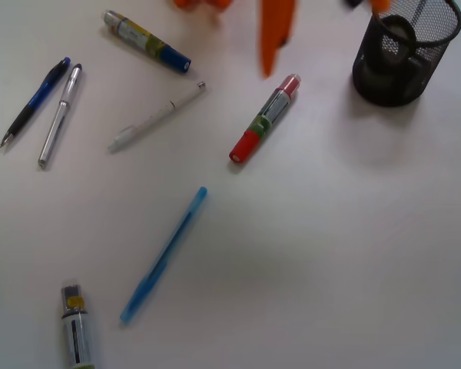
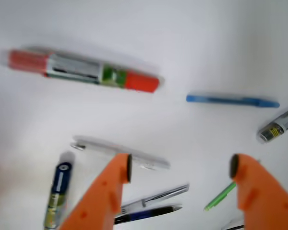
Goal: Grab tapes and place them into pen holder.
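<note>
The black wire-mesh pen holder (image 1: 406, 52) stands at the table's far right corner. Through its mesh I see a dark ring that looks like a tape roll (image 1: 397, 32) lying inside. No tape roll lies on the table in either view. My orange gripper (image 1: 323, 31) hangs at the top edge, just left of the holder, with one finger (image 1: 275, 38) pointing down above the red-capped marker. In the wrist view the gripper (image 2: 181, 167) is open wide, and only bare table and pens show between its fingertips.
A red-capped marker (image 1: 265, 119) lies left of the holder. Scattered around are a blue pen (image 1: 163, 255), a white pen (image 1: 157, 115), a blue-and-yellow marker (image 1: 146, 40), two pens at the left (image 1: 34, 100) (image 1: 60, 115), and a grey marker (image 1: 75, 327) at the front.
</note>
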